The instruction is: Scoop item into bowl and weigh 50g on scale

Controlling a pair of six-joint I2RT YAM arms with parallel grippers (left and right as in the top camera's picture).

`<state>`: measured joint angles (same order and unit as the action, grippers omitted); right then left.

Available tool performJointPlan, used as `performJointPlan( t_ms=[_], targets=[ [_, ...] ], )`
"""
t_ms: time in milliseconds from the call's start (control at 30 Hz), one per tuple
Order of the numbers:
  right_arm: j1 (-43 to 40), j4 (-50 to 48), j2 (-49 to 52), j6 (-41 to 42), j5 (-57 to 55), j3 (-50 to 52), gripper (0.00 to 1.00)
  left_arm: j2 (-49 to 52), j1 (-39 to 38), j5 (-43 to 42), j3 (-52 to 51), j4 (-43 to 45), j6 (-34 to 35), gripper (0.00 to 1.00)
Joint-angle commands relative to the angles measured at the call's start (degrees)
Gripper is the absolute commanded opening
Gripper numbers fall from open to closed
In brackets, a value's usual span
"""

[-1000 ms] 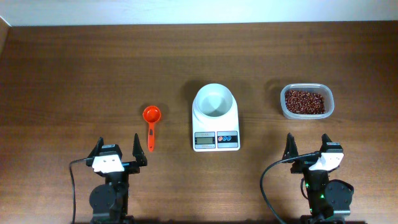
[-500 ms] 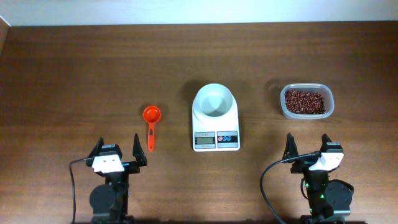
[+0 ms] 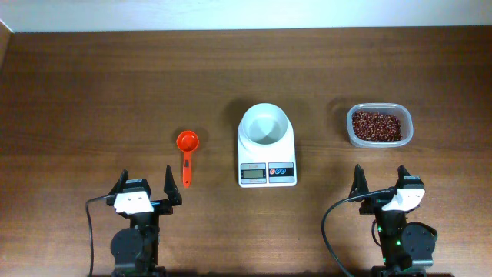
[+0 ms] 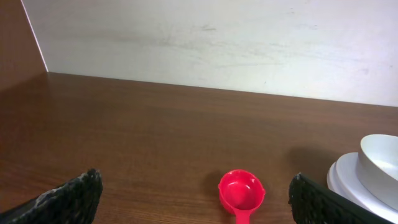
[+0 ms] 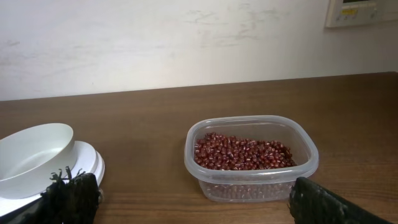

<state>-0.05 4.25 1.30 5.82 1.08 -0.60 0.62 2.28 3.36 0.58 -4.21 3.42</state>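
The empty white bowl (image 3: 266, 126) sits on the white scale (image 3: 267, 173) at the table's middle; it also shows in the left wrist view (image 4: 379, 168) and the right wrist view (image 5: 34, 155). Dark red-brown beans (image 3: 377, 125) fill a clear plastic tub (image 3: 407, 123) at the right, seen close in the right wrist view (image 5: 244, 153). A red measuring scoop (image 3: 187, 146) lies left of the scale, bowl end away from me (image 4: 241, 191). My left gripper (image 3: 144, 190) is open and empty, just in front of the scoop. My right gripper (image 3: 378, 185) is open and empty, in front of the tub.
The brown wooden table (image 3: 92, 92) ends at a pale wall at the back. A wooden side panel (image 4: 18, 43) stands at the far left. A wall panel (image 5: 362, 11) hangs at the upper right of the right wrist view.
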Motion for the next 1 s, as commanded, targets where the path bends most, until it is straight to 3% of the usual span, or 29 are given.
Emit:
performJointPlan(
  t_ms=[0, 967],
  targets=[
    [0.42, 0.28, -0.13, 0.22, -0.31, 0.26, 0.99, 0.04, 0.24, -0.66, -0.07, -0.44, -0.92, 0.98],
    [0.42, 0.0, -0.13, 0.22, -0.28, 0.28, 0.99, 0.04, 0.24, -0.66, -0.07, -0.44, -0.92, 0.98]
  ],
)
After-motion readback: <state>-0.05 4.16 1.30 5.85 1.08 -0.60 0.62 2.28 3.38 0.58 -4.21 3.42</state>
